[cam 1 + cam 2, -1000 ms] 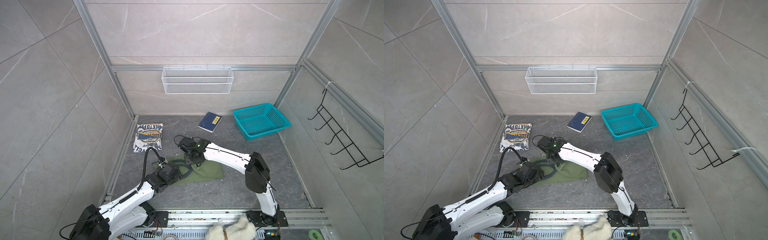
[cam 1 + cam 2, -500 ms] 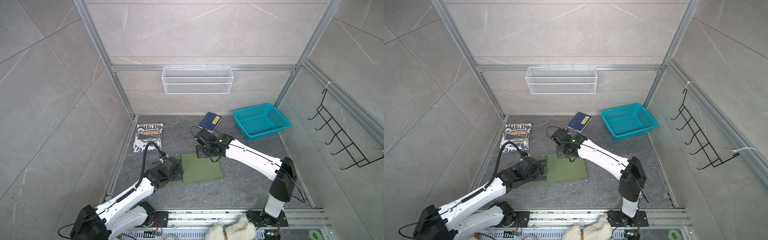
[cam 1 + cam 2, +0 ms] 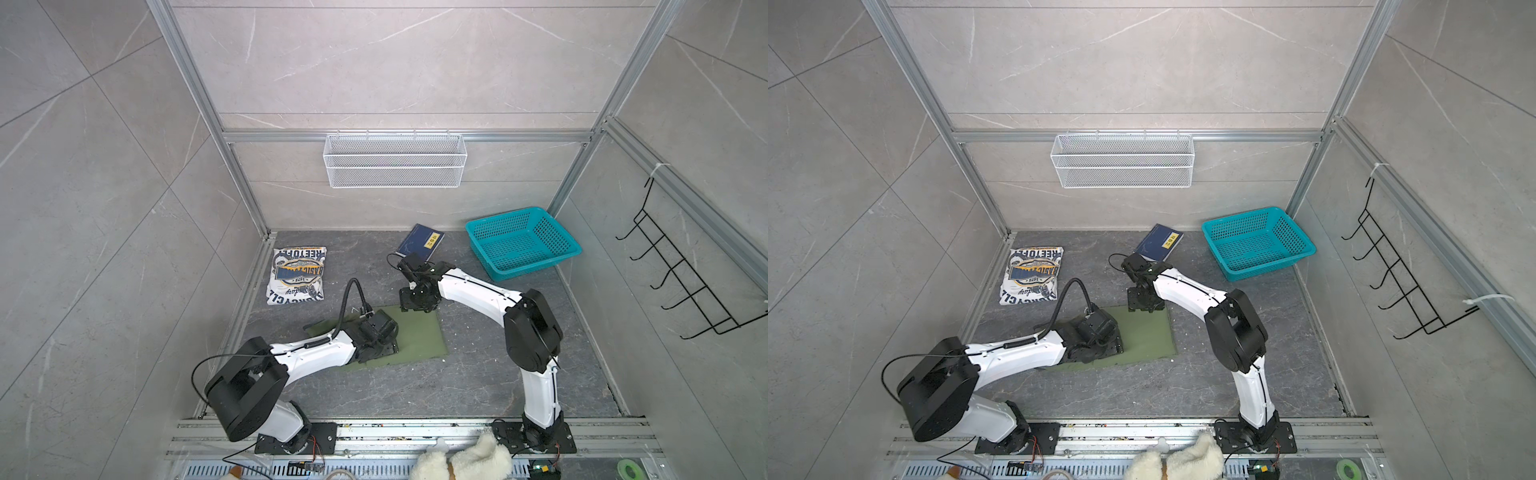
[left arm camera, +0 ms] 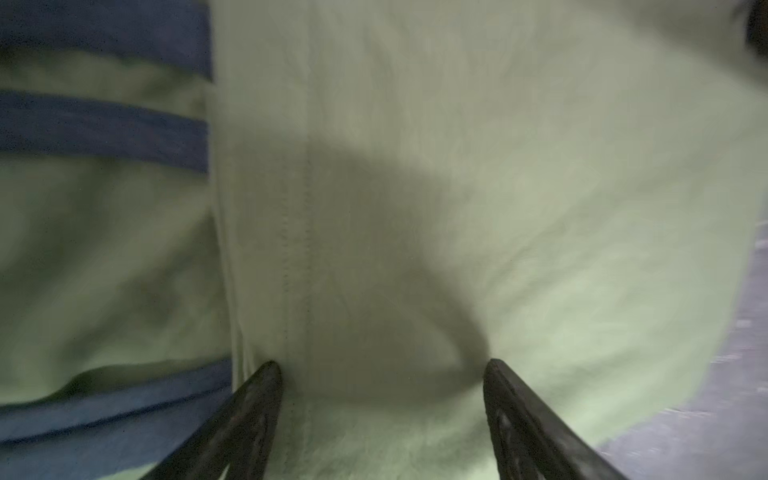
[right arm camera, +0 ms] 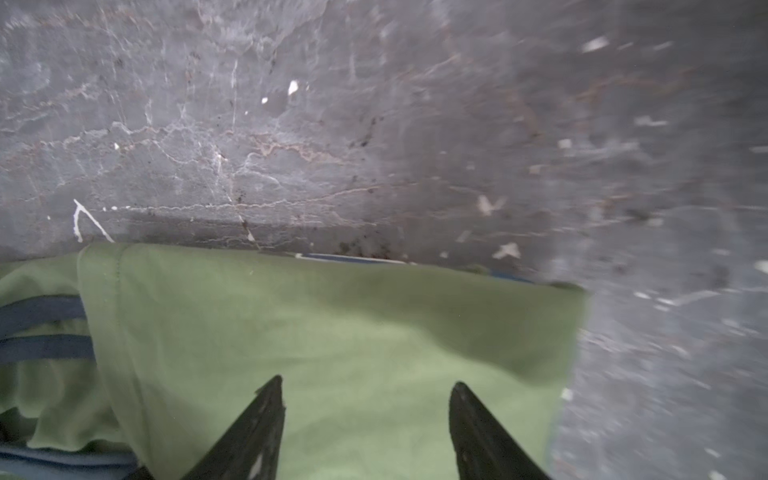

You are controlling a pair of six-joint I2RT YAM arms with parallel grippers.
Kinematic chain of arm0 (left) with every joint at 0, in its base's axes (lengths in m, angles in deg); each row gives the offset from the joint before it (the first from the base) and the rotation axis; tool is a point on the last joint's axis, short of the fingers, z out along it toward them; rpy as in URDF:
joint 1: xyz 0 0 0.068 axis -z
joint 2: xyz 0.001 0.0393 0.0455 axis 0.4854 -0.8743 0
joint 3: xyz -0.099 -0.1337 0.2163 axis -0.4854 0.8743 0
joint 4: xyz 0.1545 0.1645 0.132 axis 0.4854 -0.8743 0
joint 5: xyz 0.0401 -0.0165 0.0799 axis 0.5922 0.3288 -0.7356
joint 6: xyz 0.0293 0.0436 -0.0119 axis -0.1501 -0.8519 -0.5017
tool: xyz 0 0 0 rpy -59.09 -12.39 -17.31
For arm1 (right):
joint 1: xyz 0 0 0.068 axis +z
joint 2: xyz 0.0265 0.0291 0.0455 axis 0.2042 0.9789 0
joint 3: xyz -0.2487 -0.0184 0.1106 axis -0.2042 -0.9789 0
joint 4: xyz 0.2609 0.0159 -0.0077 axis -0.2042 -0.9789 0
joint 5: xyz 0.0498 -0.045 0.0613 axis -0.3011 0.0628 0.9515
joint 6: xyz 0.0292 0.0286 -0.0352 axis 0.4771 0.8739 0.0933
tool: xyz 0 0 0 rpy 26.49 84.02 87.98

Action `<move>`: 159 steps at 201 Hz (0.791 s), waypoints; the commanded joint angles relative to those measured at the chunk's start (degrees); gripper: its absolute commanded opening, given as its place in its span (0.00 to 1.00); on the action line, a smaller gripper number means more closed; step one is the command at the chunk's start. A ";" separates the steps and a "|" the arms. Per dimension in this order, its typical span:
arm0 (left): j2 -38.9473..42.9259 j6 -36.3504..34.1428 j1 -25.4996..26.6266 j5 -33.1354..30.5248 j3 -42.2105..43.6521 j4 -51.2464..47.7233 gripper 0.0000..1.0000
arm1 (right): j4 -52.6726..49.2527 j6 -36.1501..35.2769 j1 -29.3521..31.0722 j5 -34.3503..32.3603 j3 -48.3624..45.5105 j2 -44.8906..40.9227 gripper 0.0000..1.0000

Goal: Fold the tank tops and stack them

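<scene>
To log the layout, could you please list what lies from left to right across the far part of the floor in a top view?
White tank top → navy book → teal basket → black hook rack.

both top views look down from high; wrist cameras close over olive top (image 5: 332,332).

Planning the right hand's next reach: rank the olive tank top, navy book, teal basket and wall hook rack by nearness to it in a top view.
1. olive tank top, directly under the right hand
2. navy book, just behind it
3. teal basket, back right corner
4. hook rack, on the right wall
</scene>
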 commanded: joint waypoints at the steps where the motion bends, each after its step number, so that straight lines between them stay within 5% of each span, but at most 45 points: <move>1: -2.62 2.25 2.96 3.23 -0.93 1.71 0.79 | -0.47 -1.42 0.09 2.32 1.55 3.29 0.65; 40: -6.31 3.68 4.90 4.12 -0.62 3.52 0.79 | 1.73 2.23 -4.06 2.82 -8.09 0.68 0.64; 115: -15.69 -8.83 5.08 1.03 -17.58 -4.71 0.80 | 8.58 9.17 -18.64 1.66 -38.52 -20.58 0.64; 159: -21.20 -15.27 -1.95 3.46 -23.09 -4.49 0.80 | 10.44 11.28 -17.28 5.56 -48.65 -30.24 0.63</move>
